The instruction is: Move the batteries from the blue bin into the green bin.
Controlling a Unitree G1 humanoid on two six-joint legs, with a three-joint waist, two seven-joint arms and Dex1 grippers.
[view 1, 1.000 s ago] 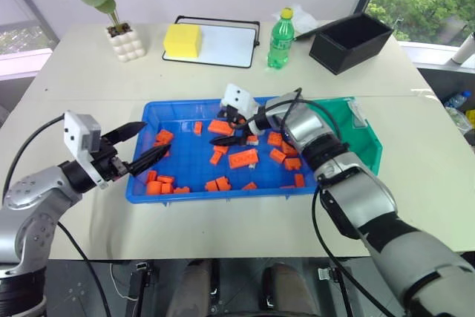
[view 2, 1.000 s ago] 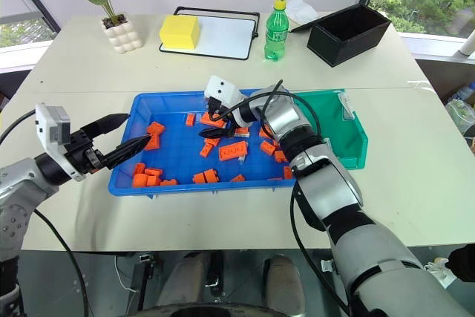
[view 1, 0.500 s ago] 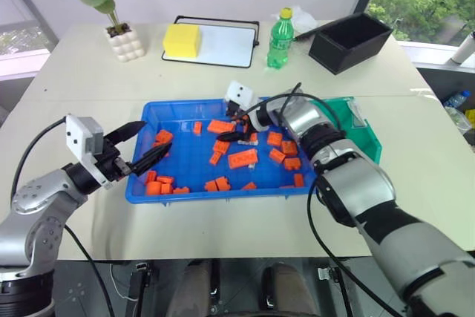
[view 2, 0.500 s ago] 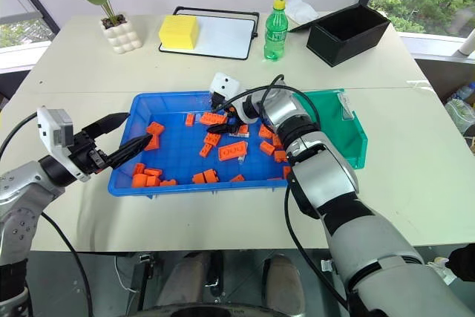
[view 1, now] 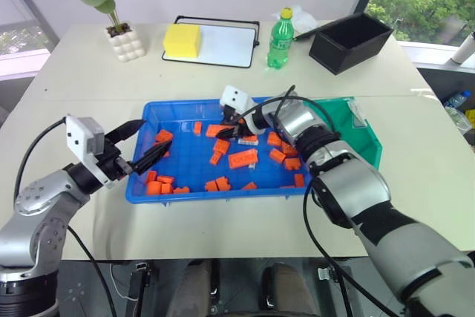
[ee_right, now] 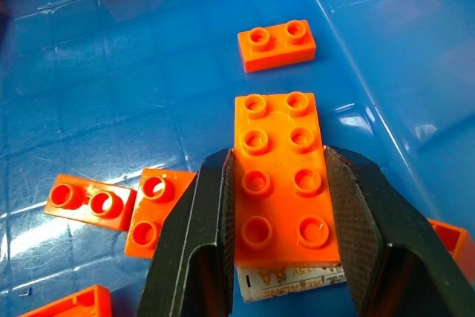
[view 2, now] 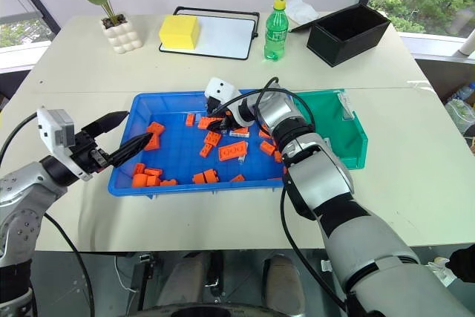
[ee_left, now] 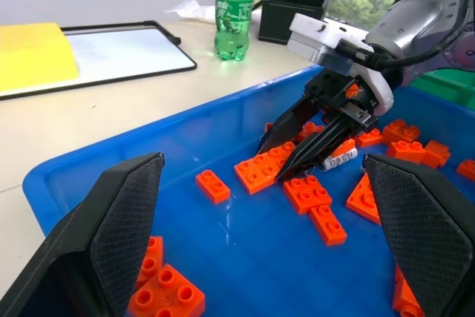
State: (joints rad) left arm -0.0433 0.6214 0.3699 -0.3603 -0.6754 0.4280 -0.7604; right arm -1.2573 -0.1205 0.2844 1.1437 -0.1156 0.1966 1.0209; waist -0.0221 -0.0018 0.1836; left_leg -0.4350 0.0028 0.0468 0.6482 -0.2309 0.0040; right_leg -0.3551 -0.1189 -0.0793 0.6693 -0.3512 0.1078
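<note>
Head views: the blue bin [view 1: 185, 191] sits mid-table, scattered with orange building blocks [view 1: 243, 158]. The green bin [view 1: 368, 139] stands touching its right end. The right gripper [view 1: 231, 130] reaches down into the blue bin's far middle, among the blocks. The left gripper [view 1: 141, 145] hangs at the bin's left end, its two fingers spread wide and holding nothing. Farther back on the table stand a green soda bottle [view 1: 280, 39] with a yellow cap, a black box [view 1: 349, 41], a yellow sponge [view 1: 182, 40] lying on a black-framed whiteboard [view 1: 223, 43], and a potted plant [view 1: 111, 5] in a white bubbly pot. No label on the bottle can be read.

Left wrist view: the left gripper's two black fingers [ee_left: 119, 228] stand far apart over the blue floor. Between them, across the bin, the right gripper's fingers point down at an eight-stud orange block [ee_left: 263, 168], with a white battery [ee_left: 340, 158] bearing dark print just behind the tips; the print is too small to read.

Right wrist view: the right gripper's fingers [ee_right: 210, 220] are clenched against the two long sides of the eight-stud orange block. Under the block's near end a white-wrapped battery pokes out, its label showing "AA" and further small letters that cannot be made out. Whether the fingers also pinch the battery cannot be told.
</note>
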